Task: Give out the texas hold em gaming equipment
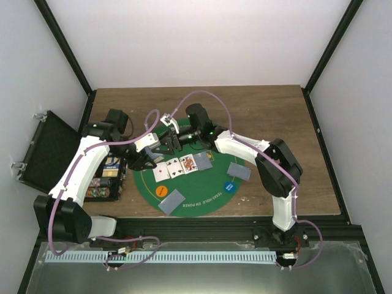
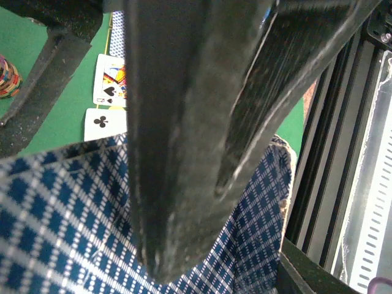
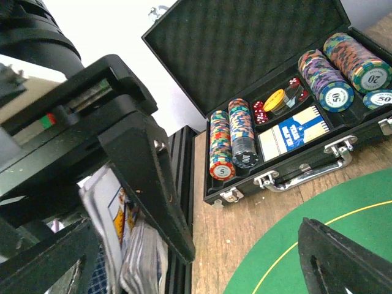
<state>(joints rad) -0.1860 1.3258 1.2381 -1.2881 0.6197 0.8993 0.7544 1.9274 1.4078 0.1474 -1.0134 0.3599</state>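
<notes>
Wooden table, green mat: three face-up cards mid-mat, face-down cards near and right. Above mat's left side, left gripper clamps deck; right gripper spread wide beside it, empty. Dealing in hand, I reckon; next: pinch single top card.

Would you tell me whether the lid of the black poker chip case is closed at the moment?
No, the lid of the case stands raised, exposing the chip stacks inside.
</notes>
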